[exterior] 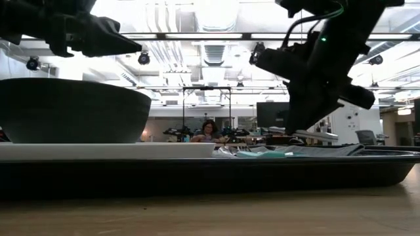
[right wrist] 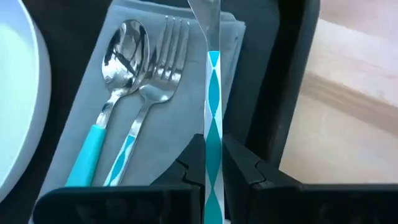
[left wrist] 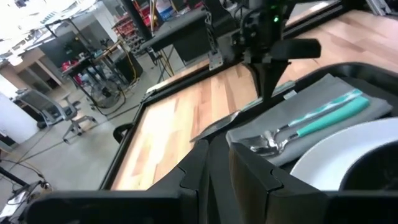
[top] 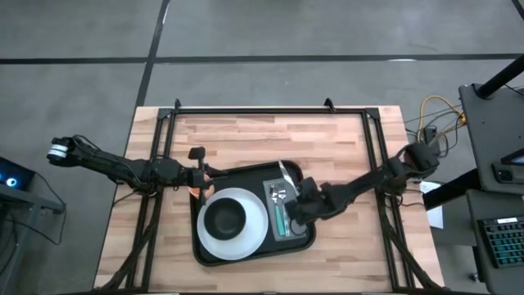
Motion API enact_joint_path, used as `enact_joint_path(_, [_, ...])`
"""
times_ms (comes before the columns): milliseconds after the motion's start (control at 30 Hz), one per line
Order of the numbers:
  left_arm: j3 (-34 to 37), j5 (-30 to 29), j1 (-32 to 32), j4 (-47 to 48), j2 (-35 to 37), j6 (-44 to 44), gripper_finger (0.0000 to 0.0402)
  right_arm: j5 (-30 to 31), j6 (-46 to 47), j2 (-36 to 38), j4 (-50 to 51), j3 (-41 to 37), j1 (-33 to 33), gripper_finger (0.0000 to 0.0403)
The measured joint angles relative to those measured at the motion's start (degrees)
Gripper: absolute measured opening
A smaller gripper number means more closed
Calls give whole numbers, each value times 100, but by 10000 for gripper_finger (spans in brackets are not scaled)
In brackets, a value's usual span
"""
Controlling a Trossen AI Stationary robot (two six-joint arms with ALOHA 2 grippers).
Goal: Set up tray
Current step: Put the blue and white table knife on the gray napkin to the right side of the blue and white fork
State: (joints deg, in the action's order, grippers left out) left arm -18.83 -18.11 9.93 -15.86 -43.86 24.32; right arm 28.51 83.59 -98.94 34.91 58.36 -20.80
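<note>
The right tool (right wrist: 213, 163) pinches a knife (right wrist: 212, 87) over the napkin (right wrist: 81, 134) at the frame's centre, apparently to lay it beside the fork (right wrist: 152, 93); the left tool (top: 199, 174), seemingly part-closed on nothing, waits by the tray (top: 246, 174).

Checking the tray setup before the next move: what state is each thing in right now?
tray: flat on the table, loaded
plate: on the tray, bowl on it
napkin: flat on the tray beside the plate
spoon: on the napkin
fork: on the napkin
knife: held in the right gripper, jaws shut on it

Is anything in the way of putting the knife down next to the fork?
Nothing visible. The right hand holds the knife over the bare strip of grey napkin beside the fork.
</note>
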Motion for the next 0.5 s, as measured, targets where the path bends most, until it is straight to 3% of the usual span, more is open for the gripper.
enact_joint_path(500, [47,-9,0,91,0,0,46,-154,1772,-1452,2017,2143,-713,18])
